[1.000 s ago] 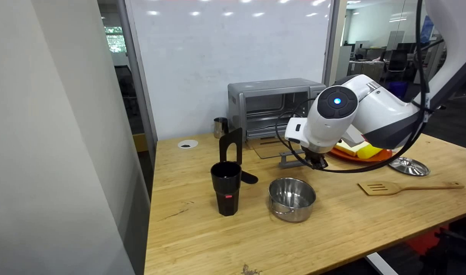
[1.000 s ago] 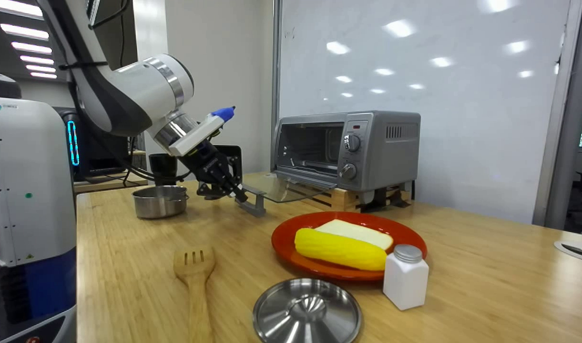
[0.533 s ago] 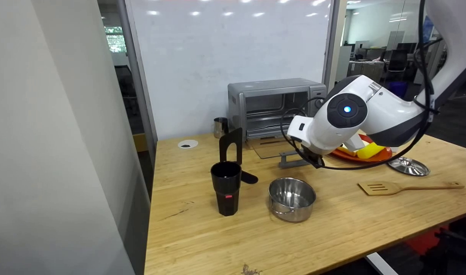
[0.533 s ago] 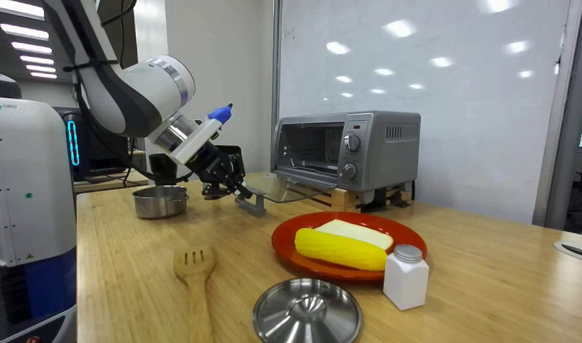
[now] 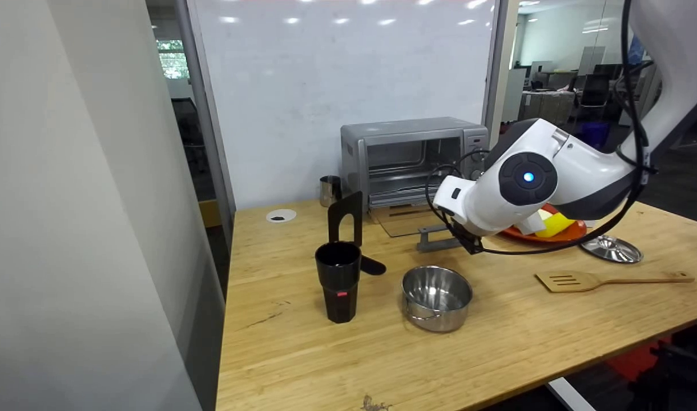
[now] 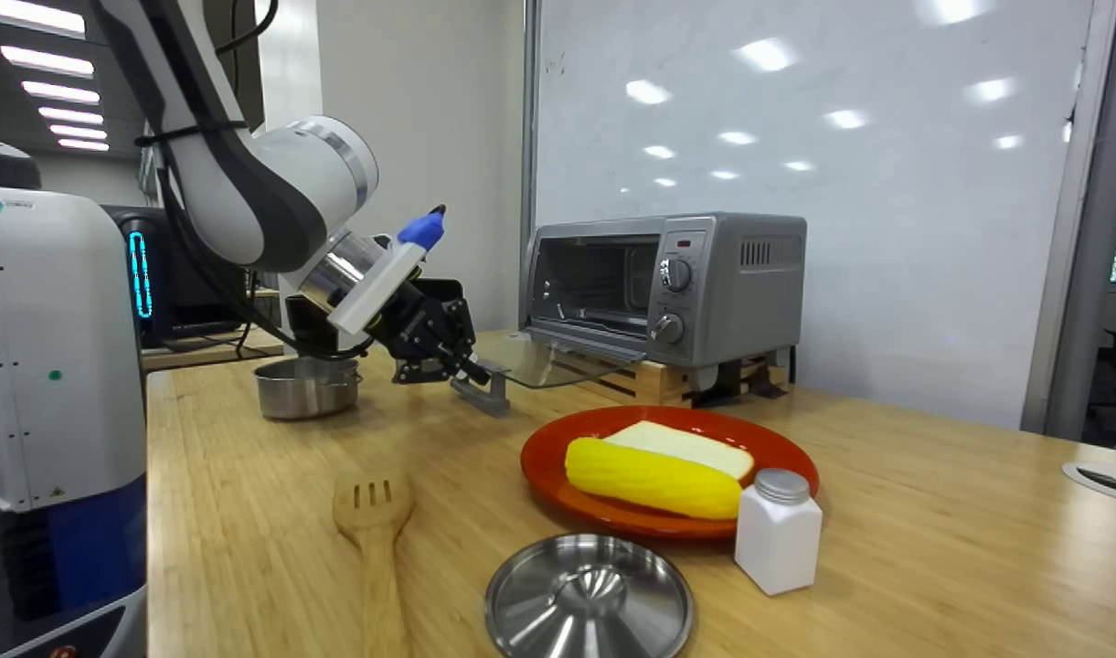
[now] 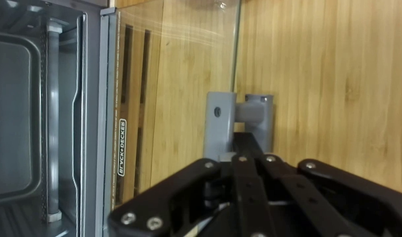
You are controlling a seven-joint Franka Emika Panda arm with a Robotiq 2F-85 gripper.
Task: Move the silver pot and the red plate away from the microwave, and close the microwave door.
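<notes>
Pointing clenched tool (image 7: 248, 144) down at handle (image 7: 264, 129) of lowered microwave door (image 6: 556, 364); cannot tell if touching. Can see silver pot (image 5: 436, 308) standing upright on surface (image 5: 302, 365) near black cup (image 5: 339, 279), well apart from microwave (image 6: 745, 306). Can see red plate (image 6: 781, 445) too, bearing bread slice (image 6: 684, 445) and yellow food (image 6: 653, 480), near white jar (image 6: 777, 539) and silver lid (image 6: 589, 599).

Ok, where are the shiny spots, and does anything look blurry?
In both exterior views, bright white spots gleam on the white board, and the flat round silver metal lid shines; in an exterior view, light glints inside the small round silver metal pot; in the wrist view, the black fingers look a bit fuzzy, and faint curved streaks cross the clear glass microwave door.
</notes>
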